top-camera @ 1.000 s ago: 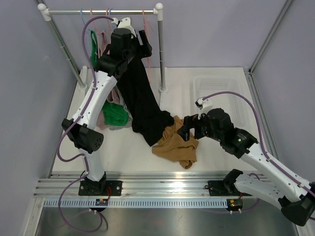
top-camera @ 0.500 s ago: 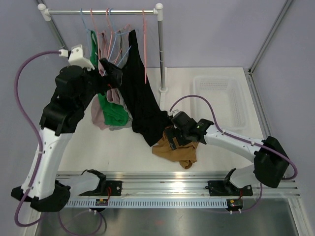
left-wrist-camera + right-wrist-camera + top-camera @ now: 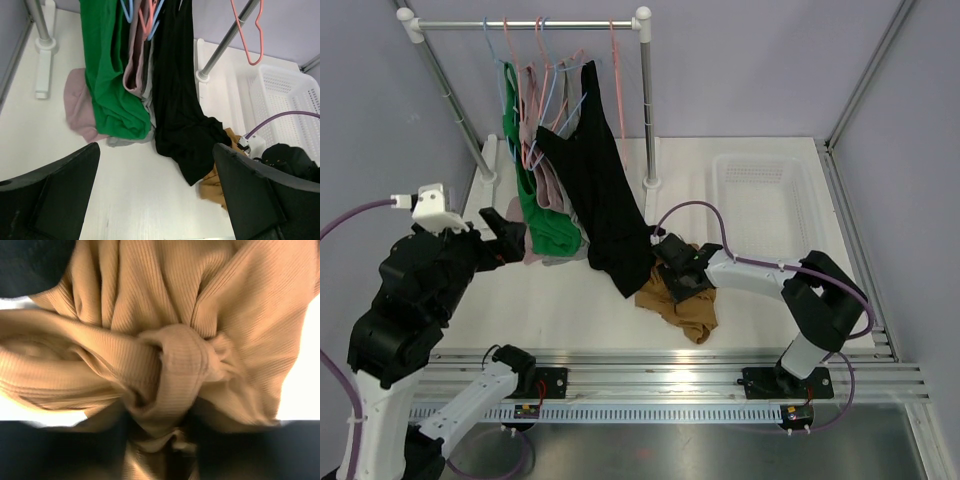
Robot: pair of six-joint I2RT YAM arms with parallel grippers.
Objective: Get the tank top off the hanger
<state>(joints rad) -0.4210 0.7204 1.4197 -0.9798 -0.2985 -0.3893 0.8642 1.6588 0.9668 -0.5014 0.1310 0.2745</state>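
Note:
A black tank top (image 3: 605, 200) hangs from the rail by its straps, and its lower end lies on the table; it also shows in the left wrist view (image 3: 180, 110). A tan ribbed garment (image 3: 684, 310) lies crumpled on the table beside the black hem. My left gripper (image 3: 505, 235) is open and empty, low at the left, well away from the rack; its jaws stand wide apart around bare table (image 3: 157, 200). My right gripper (image 3: 677, 272) is pressed into the tan garment (image 3: 165, 340), with a fold of it pinched between the jaws (image 3: 167, 440).
The clothes rack (image 3: 530, 22) holds green (image 3: 548, 228), pink and grey garments on hangers, plus one empty pink hanger (image 3: 615, 90). A white basket (image 3: 760, 195) stands at the back right. The rack's right post foot (image 3: 651, 181) is behind the black top.
My left arm pulled away from the rack and black top, down to the near left. My right gripper moved left onto the tan garment and gathered it.

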